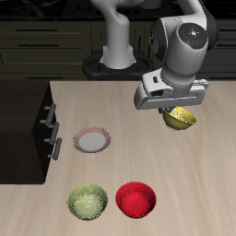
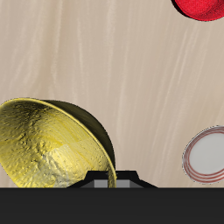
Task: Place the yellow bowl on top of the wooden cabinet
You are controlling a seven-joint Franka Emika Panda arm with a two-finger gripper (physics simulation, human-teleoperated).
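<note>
The two-finger gripper (image 1: 178, 109) hangs above the pale wood-grain table (image 1: 184, 175), well clear of the surface. Its fingers are closed on the rim of the yellow bowl (image 1: 182, 119) — a small, round, glossy golden-yellow bowl with a mottled, speckled surface. In the exterior view the bowl shows just below the grey gripper housing, tilted, with part of its body hidden by the hand. In the wrist view the same yellow bowl (image 2: 52, 144) hangs tilted, its pitted inner surface turned toward the camera and one dark finger (image 2: 112, 179) clamped at its edge.

The wooden cabinet (image 1: 26, 124) — a very dark brown, nearly black box with a flat top and silver bar handles on its drawer fronts — stands at the table's side edge, well apart from the bowl. Nothing rests on the visible part of its top.

Three other items stand on the table. A flat round plate with a reddish rim and pale centre (image 1: 92, 140) lies near the cabinet's drawer fronts. A duller yellow-green bowl (image 1: 87, 202) and a glossy red bowl (image 1: 136, 198) stand side by side, apart, nearer the table's front edge.

No brand, label or legible writing appears on the arm, the bowls or the cabinet.
</note>
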